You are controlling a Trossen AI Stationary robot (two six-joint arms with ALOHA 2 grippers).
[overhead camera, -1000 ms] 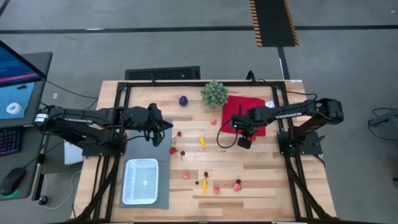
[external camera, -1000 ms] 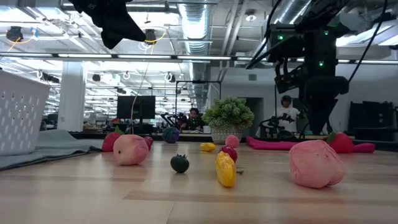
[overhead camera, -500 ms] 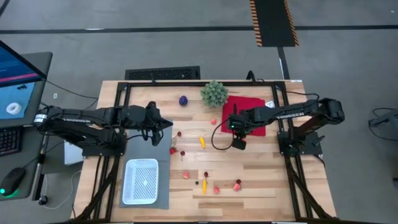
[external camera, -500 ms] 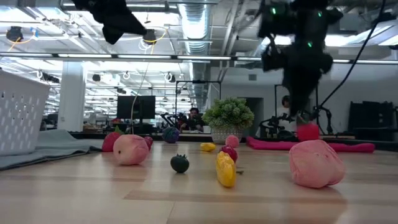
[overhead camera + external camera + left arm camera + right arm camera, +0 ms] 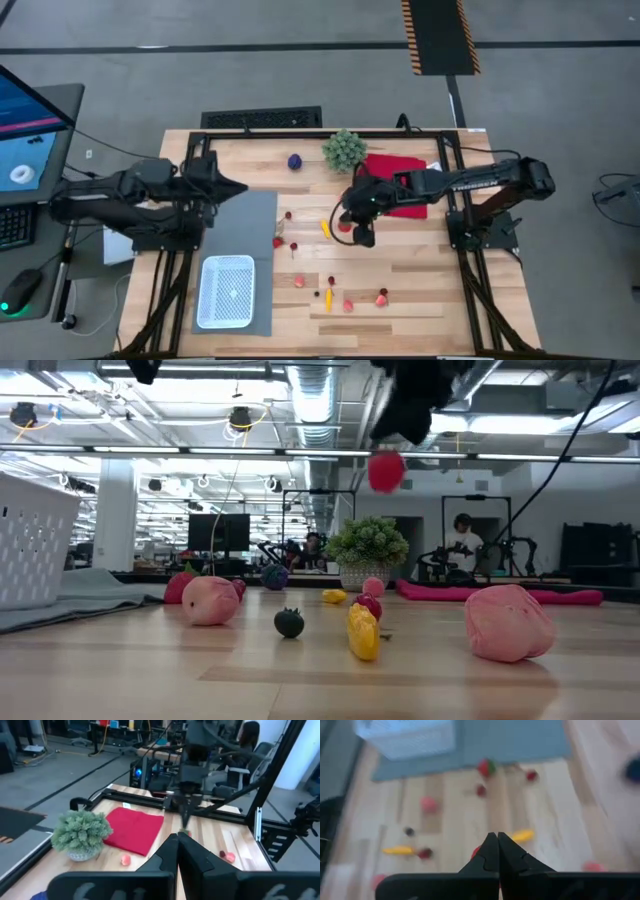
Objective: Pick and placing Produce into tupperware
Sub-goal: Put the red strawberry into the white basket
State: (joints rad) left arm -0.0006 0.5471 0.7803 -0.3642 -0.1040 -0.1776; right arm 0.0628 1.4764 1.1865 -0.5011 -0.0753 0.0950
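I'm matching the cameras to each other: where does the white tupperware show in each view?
High view: the tupperware is near the bottom left, on the grey mat.
Low view: at the left edge, with the mat beneath it.
Left wrist view: not in it.
Right wrist view: at the top left, blurred, on the same mat.
Shared landmark: the grey mat.

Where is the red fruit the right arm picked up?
The red fruit hangs in the right claw, above the table's middle near the yellow piece.
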